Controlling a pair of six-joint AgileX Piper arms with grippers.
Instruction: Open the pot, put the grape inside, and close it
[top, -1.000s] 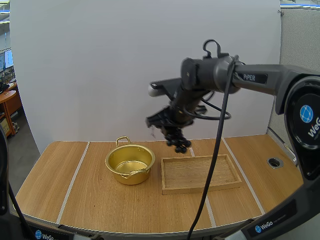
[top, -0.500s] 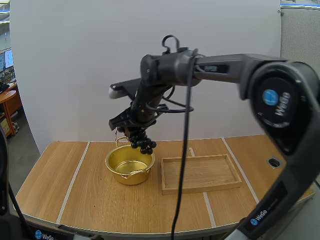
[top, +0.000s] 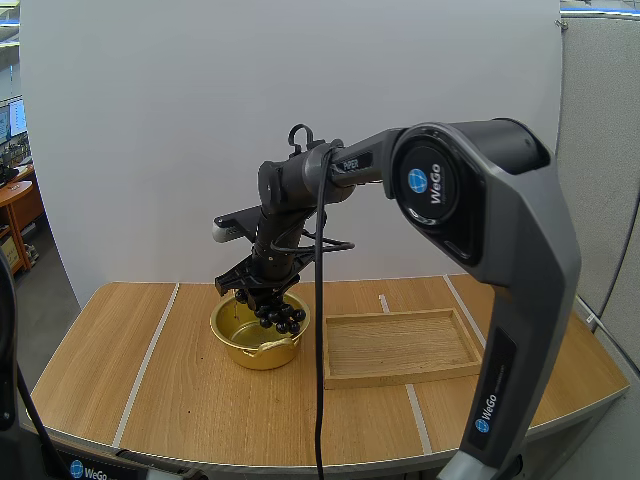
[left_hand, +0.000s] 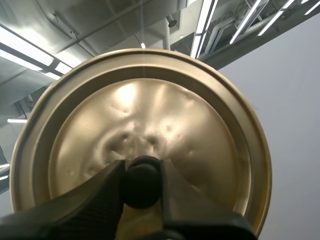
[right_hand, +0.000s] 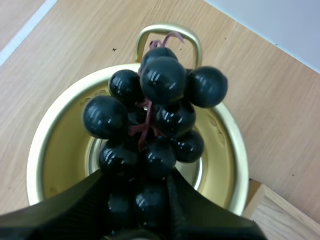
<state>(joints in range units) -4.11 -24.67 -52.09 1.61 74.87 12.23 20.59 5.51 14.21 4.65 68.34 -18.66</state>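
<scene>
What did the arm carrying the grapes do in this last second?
The right pincer, gripping the grapes, swung left from near the tray and lowered over the open pot. Pot and tray stayed put. The left pincer grips the lid.

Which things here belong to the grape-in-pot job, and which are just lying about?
Job: pot, bunch of grapes in the right tool, lid in the left tool.
Lying about: wooden tray.
</scene>
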